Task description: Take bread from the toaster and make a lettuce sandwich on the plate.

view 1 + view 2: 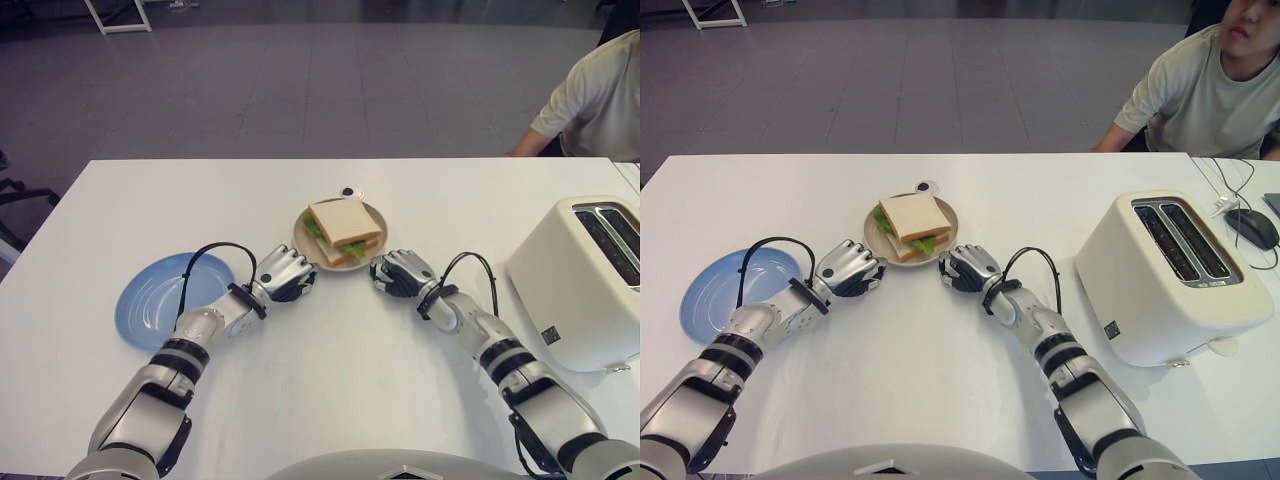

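Note:
A sandwich [344,230] of two bread slices with green lettuce between them lies on a small tan plate [303,235] at the table's middle. My left hand [284,274] rests on the table just left of the plate's near edge, fingers curled, holding nothing. My right hand [399,271] rests just right of the plate, fingers curled as well, with nothing in it. The cream toaster [1170,275] stands at the right, both slots showing dark with no bread sticking out.
A blue plate [165,298] lies at the left, near my left forearm. A small white and black object [348,192] sits just behind the tan plate. A computer mouse [1252,228] with cables lies behind the toaster. A person sits beyond the table's far right corner.

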`<act>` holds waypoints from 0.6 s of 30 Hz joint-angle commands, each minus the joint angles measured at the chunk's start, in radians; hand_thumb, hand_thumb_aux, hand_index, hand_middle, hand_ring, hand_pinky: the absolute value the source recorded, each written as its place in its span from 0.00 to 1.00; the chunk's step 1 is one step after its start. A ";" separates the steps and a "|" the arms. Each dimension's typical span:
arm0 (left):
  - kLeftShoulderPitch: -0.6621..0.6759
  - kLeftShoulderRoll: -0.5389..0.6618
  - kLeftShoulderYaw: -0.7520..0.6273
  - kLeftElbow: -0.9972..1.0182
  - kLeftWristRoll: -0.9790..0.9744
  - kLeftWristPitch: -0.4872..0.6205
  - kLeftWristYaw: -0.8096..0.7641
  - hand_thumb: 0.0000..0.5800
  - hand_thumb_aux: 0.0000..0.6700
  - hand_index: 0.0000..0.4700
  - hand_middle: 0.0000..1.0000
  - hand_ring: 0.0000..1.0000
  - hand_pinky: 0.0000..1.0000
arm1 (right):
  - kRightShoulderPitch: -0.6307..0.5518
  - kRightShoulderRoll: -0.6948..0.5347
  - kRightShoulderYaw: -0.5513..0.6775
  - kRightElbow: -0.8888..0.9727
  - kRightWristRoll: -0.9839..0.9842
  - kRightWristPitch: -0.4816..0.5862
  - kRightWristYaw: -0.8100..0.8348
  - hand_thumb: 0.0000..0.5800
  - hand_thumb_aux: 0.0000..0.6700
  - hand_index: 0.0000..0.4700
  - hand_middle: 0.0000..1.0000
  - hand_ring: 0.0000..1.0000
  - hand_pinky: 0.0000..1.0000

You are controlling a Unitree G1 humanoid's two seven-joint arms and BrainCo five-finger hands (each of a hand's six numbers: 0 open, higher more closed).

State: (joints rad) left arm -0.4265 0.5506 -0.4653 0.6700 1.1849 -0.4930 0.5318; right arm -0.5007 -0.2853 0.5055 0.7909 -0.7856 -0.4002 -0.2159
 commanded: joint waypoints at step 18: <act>0.600 -0.066 0.220 -0.745 -0.983 -0.120 -0.344 0.14 0.07 0.07 0.00 0.00 0.00 | 0.370 -0.062 -0.265 -0.450 0.696 -0.276 0.242 0.00 0.00 0.00 0.00 0.00 0.00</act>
State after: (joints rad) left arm 0.1554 0.5090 -0.2277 -0.1192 0.2811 -0.5889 0.2495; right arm -0.1435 -0.3784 0.2350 0.3295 -0.1890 -0.6490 -0.0553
